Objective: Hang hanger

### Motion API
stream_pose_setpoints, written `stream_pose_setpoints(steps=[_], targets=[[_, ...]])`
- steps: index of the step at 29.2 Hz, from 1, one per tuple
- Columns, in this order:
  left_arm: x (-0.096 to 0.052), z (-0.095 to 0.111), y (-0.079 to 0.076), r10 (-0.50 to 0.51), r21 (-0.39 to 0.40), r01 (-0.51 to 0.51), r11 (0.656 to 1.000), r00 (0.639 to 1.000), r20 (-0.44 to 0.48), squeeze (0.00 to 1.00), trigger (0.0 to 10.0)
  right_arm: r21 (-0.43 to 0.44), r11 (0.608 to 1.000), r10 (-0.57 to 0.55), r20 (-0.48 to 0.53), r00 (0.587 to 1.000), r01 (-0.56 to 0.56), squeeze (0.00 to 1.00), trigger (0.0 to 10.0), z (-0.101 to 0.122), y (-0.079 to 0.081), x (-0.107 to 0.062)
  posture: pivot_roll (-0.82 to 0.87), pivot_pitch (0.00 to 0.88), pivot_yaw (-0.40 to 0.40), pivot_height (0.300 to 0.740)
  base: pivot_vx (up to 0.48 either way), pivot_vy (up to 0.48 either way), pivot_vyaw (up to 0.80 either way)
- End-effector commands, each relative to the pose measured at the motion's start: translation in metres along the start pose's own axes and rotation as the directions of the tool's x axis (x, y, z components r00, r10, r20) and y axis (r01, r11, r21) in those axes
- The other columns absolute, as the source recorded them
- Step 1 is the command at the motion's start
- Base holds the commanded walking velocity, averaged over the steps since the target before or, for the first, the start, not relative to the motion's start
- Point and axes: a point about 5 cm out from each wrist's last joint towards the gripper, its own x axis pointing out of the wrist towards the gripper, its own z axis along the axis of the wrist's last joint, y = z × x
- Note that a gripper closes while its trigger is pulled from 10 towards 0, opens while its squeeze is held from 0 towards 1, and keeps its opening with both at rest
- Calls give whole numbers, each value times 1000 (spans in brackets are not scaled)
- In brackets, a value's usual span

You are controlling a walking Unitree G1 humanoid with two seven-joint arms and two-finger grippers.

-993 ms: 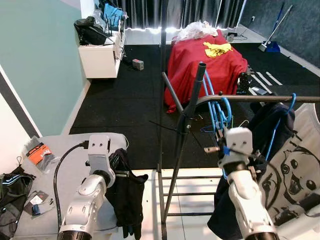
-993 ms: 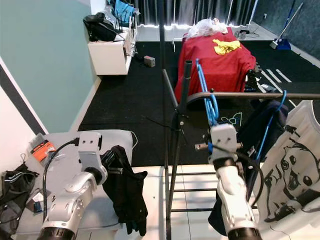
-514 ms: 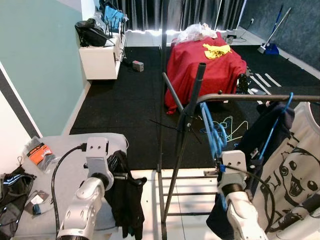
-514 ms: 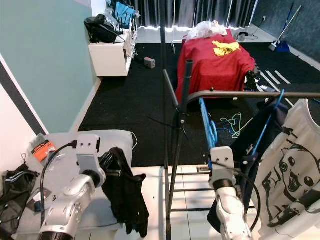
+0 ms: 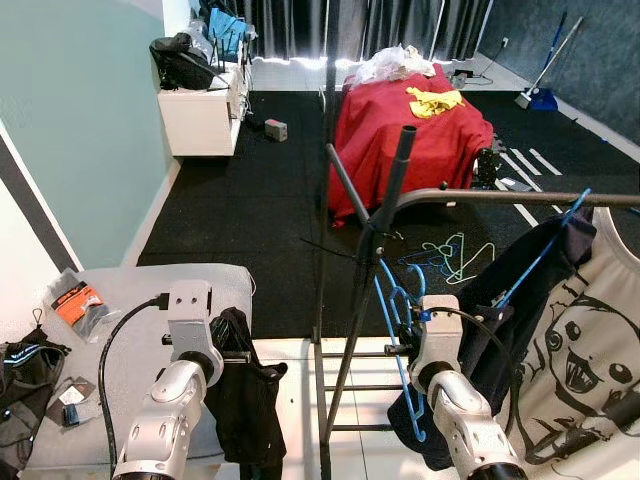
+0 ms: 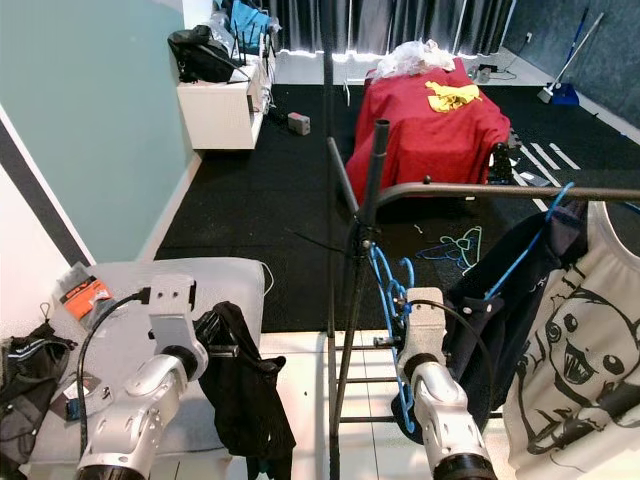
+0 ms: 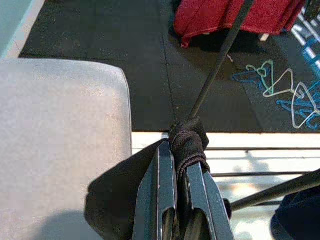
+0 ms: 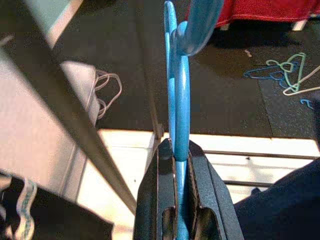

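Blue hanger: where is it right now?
The blue hanger is clamped in the right hand, low beside the rack's slanted pole, below the rail.

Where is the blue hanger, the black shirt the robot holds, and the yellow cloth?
blue hanger (image 8: 177,125): right wrist view, on its neck above the fingers.
black shirt (image 5: 245,395): left eye view, on the hanging cloth.
yellow cloth (image 5: 434,97): left eye view, on its middle.

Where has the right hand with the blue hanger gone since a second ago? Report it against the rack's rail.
Yes. The right hand has dropped with the blue hanger, from level with the rail to well below it.
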Motion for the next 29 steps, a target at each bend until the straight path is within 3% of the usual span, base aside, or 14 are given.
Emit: stream_pose_setpoints(steps=[1, 9, 29], targets=[[-1, 3, 4, 22, -2, -22, 1000, 1000, 11, 0, 10000, -17, 1000, 19, -17, 1000, -20, 0, 10000, -3, 2, 1, 46, 36, -101, 740, 0, 0, 0], [-5, 0, 6, 37, -10, -36, 999, 999, 10, 0, 10000, -30, 996, 80, -94, 992, -83, 0, 10000, -4, 9, 6, 40, 39, -95, 740, 0, 0, 0], [-1, 3, -3, -14, -18, 14, 1000, 1000, 9, 0, 10000, -19, 997, 68, -90, 994, -70, 0, 10000, -1, 7, 5, 26, 35, -67, 740, 0, 0, 0]])
